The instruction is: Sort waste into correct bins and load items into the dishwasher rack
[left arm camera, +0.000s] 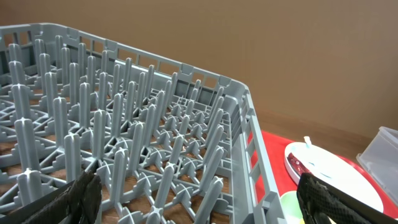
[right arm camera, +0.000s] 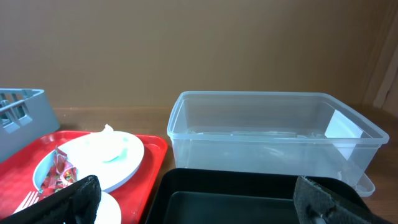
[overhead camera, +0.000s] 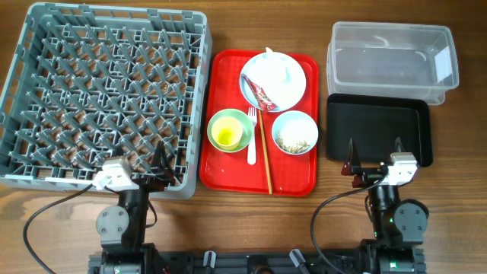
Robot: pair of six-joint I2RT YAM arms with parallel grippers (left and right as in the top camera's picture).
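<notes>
The grey dishwasher rack [overhead camera: 46, 91] fills the left and holds nothing. On the red tray [overhead camera: 228, 171] a pale-blue plate [overhead camera: 293, 87] carries a red-and-white wrapper [overhead camera: 262, 95] and a white tissue [overhead camera: 275, 65]. A light-green bowl [overhead camera: 217, 122] holds a yellow cup [overhead camera: 226, 135]. A pale-blue bowl [overhead camera: 295, 132] holds crumbs. A white fork [overhead camera: 252, 137] and chopsticks [overhead camera: 265, 152] lie between them. The clear tub [overhead camera: 392, 57] and black tray [overhead camera: 378, 131] are on the right. My left gripper [overhead camera: 162, 162] is open over the rack's near right corner. My right gripper [overhead camera: 375, 152] is open over the black tray's near edge.
Black cables run from both grippers down toward the table's front edge. The rack [left arm camera: 155, 137] and plate [left arm camera: 336, 171] show in the left wrist view. The tub [right arm camera: 273, 134], black tray [right arm camera: 249, 193] and plate [right arm camera: 99, 158] show in the right wrist view.
</notes>
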